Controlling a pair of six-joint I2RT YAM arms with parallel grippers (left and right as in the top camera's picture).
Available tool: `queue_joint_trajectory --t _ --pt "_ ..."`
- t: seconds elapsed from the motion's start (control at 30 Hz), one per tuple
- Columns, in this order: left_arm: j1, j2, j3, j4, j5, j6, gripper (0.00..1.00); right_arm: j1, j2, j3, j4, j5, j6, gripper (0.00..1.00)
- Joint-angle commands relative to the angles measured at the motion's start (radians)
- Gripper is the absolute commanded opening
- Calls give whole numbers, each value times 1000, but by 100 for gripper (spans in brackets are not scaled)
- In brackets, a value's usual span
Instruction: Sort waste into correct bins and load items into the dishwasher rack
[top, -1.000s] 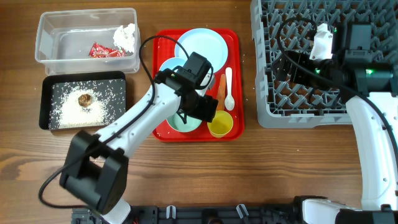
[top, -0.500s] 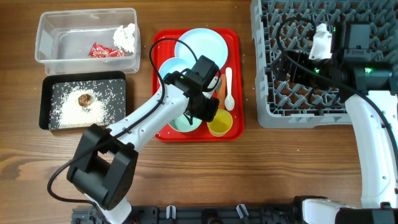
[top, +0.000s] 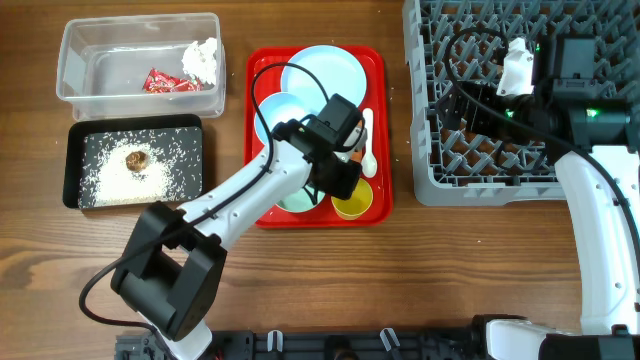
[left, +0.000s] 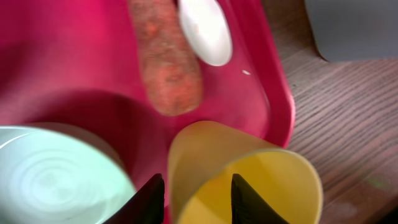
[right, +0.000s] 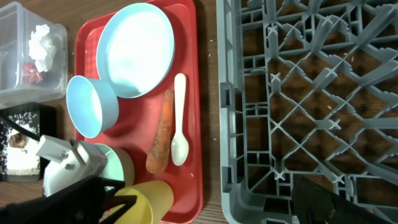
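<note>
Two fingertips (left: 152, 196) of my left gripper (left: 198, 199) straddling the rim of the yellow cup (left: 267, 180), one outside, one inside, clamped or not I cannot tell, cup upright in a corner of the red tray (left: 277, 112), beside the carrot piece (left: 168, 62), white spoon (left: 205, 31), mint-green bowl (left: 56, 180).

We find the red tray (top: 376, 95) crowded: the plate (top: 325, 75), pale bowl (right: 92, 106), green bowl (top: 295, 203), carrot (right: 160, 140), spoon (right: 180, 118) and yellow cup (top: 354, 203) lie close together. The left arm (top: 240, 195) slants across its near left corner, with the left end effector (left: 198, 186) astride the cup's wall. A bare strip of worktop (top: 400, 260) runs unobstructed between tray and rack (top: 450, 170). The right arm (top: 600, 230) reaches over the rack's middle and right side, leaving its far left corner and near edge uncovered.
</note>
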Motion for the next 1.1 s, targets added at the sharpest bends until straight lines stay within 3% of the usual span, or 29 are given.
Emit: queue_joint_trajectory --t 0.0,0.07,0.33,0.6,0.77,1.07 --pt "-20 17 16 3 8 1 21 6 8 15 -1 -10 -8 100" --pt "-19 17 16 3 8 1 4 6 8 15 -1 -8 -8 100" --pt "64 -49 61 -48 82 -24 4 6 8 15 0 -8 -8 100" --pt "340 -182 99 4 502 -21 4 6 8 15 29 -81 -58 100" --pt "512 -180 99 122 919 -21 4 8 8 15 134 -367 -131 100" --pt "546 -178 99 273 1220 -22 4 68 22 15 351 -709 -138 100"
